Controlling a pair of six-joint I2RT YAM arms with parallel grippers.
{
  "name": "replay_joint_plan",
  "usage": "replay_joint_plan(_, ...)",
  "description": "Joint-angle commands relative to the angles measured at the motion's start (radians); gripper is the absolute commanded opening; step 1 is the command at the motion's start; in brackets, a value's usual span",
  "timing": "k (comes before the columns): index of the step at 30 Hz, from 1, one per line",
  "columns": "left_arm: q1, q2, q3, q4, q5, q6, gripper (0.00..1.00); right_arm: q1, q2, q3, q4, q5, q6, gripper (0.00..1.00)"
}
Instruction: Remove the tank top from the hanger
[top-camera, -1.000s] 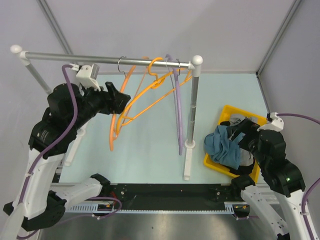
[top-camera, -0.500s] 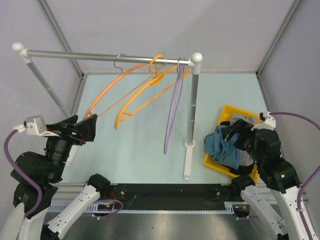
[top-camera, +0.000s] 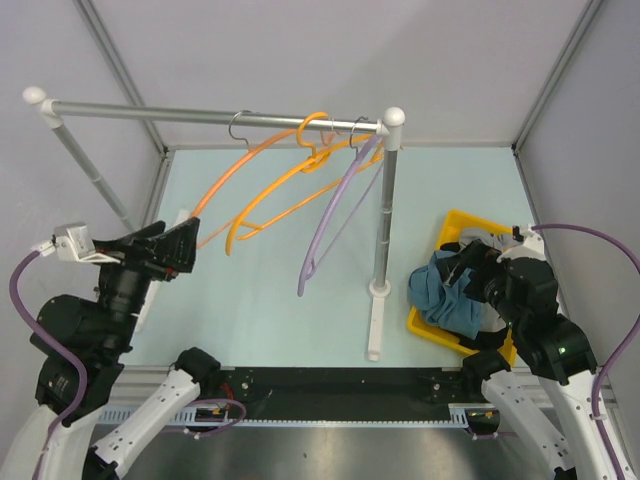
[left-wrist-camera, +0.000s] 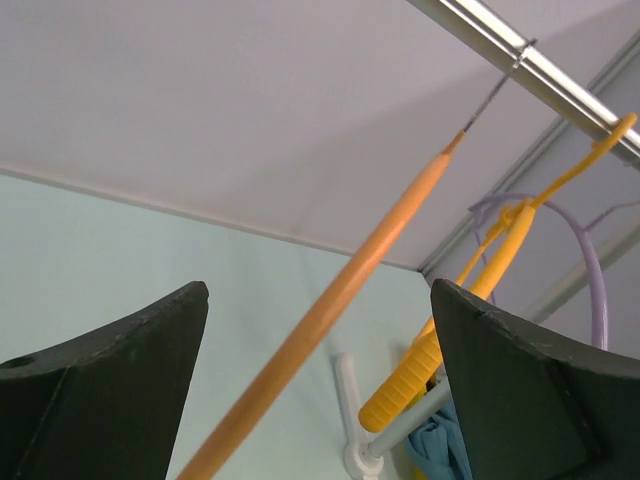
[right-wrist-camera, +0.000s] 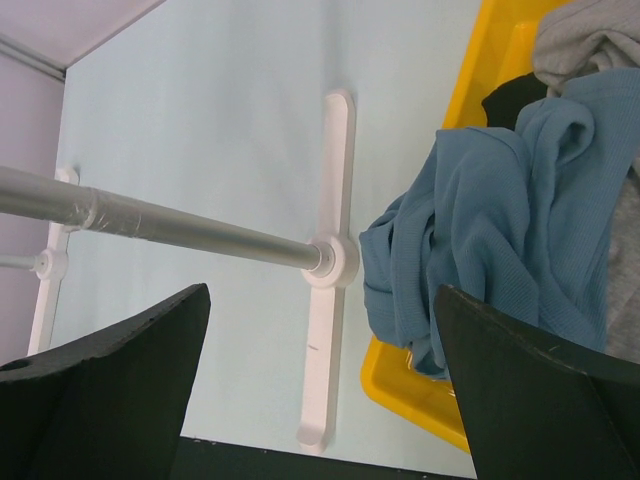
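At far left: left gripper (top-camera: 176, 248), raised above the pale green table (top-camera: 270, 300) and pointed toward the rail, fingers (left-wrist-camera: 110, 380) spread wide, nothing pinched. Framed between those fingers in the left wrist view: the long arm of an orange hanger (left-wrist-camera: 338, 300). Contact with either finger not discernible.

Overhead: silver rail (top-camera: 140, 112), running from a slanted left post (top-camera: 85, 165) to an upright right post (top-camera: 386, 200) on a white foot (top-camera: 373, 320). Hung along the rail's right half, in order:
- The orange hanger on a metal hook, swung out leftward toward the left gripper.
- A yellow-orange hanger (left-wrist-camera: 425, 355) just beside it.
- A purple hanger (left-wrist-camera: 598, 290) nearest the right post, tilted left.

All three bare. Hooks spaced apart, those of the yellow-orange and purple hangers separated by a gap as seen from above.

Standing between the hangers and the bin: the right post and its foot.

At right: yellow bin (top-camera: 452, 228) on the table, well apart from the hangers. Inside it, crumpled and draped over the near-left rim: blue tank top (top-camera: 445, 292), off the hanger. Sharing the same bin: a grey garment (right-wrist-camera: 580, 40) and something black (right-wrist-camera: 510, 100), partly hidden.

Over the bin's left part: right gripper (top-camera: 470, 272), fingers (right-wrist-camera: 110, 390) parted wide, nothing between them. Contact with the cloth not determinable.
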Motion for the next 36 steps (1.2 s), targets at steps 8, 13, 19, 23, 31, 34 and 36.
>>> replay_joint_plan(8,0.005,0.202,0.183,0.029,-0.29,-0.082,0.9,-0.003,0.0,-0.005,0.032,-0.059,0.008,1.0)
replay_joint_plan(13,0.007,0.286,0.22,-0.015,-0.324,-0.11,0.91,-0.003,-0.005,-0.007,0.016,-0.061,0.002,1.0)
replay_joint_plan(19,0.097,0.336,0.202,-0.012,-0.218,-0.145,0.92,-0.001,0.0,-0.013,0.018,-0.076,0.005,1.0)
replay_joint_plan(23,0.276,0.34,0.128,0.015,-0.024,-0.199,0.93,-0.001,-0.002,-0.019,0.013,-0.081,0.0,1.0)
replay_joint_plan(31,0.596,0.307,-0.269,0.268,0.525,-0.314,0.97,-0.001,0.007,-0.077,0.065,-0.166,0.006,1.0)
replay_joint_plan(34,0.596,0.256,-0.407,0.379,0.582,-0.337,0.99,-0.001,0.007,-0.135,0.125,-0.229,0.039,1.0)
replay_joint_plan(36,0.596,0.254,-0.491,0.416,0.639,-0.355,0.99,-0.001,0.003,-0.201,0.2,-0.296,0.074,1.0)
